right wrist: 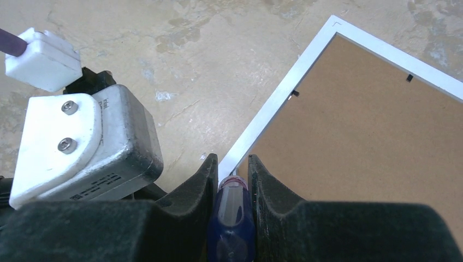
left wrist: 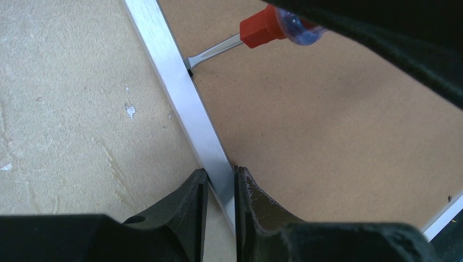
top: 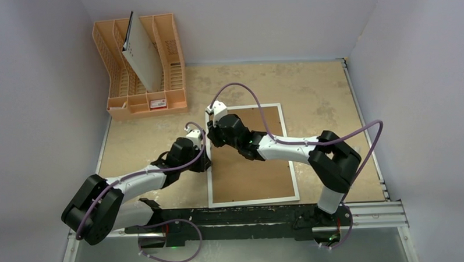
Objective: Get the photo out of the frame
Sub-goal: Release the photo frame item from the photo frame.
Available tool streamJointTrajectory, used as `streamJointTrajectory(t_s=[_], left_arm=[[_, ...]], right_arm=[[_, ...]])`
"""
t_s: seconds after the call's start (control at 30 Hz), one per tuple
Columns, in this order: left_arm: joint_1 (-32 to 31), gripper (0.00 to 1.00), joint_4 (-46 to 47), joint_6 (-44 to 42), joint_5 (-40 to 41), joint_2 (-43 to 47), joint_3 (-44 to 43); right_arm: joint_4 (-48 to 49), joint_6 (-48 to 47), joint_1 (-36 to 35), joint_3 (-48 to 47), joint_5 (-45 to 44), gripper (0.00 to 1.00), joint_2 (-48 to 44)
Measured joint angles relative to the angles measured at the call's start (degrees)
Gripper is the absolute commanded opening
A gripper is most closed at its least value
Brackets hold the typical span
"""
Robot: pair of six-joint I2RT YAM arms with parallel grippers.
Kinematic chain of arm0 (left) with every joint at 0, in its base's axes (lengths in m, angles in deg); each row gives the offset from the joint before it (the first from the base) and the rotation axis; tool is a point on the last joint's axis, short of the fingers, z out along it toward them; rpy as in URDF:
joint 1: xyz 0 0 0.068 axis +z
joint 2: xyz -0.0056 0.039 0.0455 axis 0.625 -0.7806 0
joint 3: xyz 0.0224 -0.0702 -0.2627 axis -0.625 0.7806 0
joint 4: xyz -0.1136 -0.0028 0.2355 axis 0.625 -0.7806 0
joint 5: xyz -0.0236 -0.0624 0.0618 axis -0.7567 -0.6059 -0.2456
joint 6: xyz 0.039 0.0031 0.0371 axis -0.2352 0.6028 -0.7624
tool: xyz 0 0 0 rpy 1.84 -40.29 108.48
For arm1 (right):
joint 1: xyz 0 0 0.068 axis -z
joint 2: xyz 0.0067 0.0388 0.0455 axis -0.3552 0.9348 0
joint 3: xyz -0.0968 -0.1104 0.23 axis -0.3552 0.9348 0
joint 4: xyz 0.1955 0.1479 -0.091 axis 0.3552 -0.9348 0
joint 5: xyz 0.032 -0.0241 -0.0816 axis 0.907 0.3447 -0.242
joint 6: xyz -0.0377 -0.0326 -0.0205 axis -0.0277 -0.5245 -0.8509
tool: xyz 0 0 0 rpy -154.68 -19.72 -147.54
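The frame (top: 251,174) lies face down in the middle of the table, brown fibreboard back up inside a narrow white border (left wrist: 180,87). The photo is hidden under that back. My left gripper (left wrist: 220,174) is shut on the frame's left border, one finger outside the frame and one on the back; from above it sits at that edge (top: 206,162). My right gripper (right wrist: 233,164) is shut on a screwdriver (right wrist: 232,218) with a blue handle and red collar (left wrist: 262,27). Its blade tip rests at a small black tab (left wrist: 190,70) on the same left edge, further along the border.
An orange plastic rack (top: 172,63) stands at the back left with a grey-white holed board (top: 141,55) leaning in it. Pale walls close in on three sides. A black rail (top: 250,215) runs along the near edge. The left wrist's camera housing (right wrist: 82,142) sits close beside my right fingers.
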Motion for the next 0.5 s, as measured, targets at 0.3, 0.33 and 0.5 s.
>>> streamJointTrajectory(t_s=[0.3,0.33,0.5], left_arm=[[0.0,0.0,0.2,0.4,0.9,1.0,0.8],[0.0,0.0,0.2,0.4,0.9,1.1,0.9],[0.0,0.06,-0.1,0.4,1.3,1.4,0.9]], right_arm=[[-1.2,0.6,-1.2,-0.9,-2.6,0.0,0.4],[-1.2,0.9,-1.2,-0.9,-2.6,0.0,0.4],[-1.2,2.3,-0.8,-0.6,-2.5,0.0,0.3]])
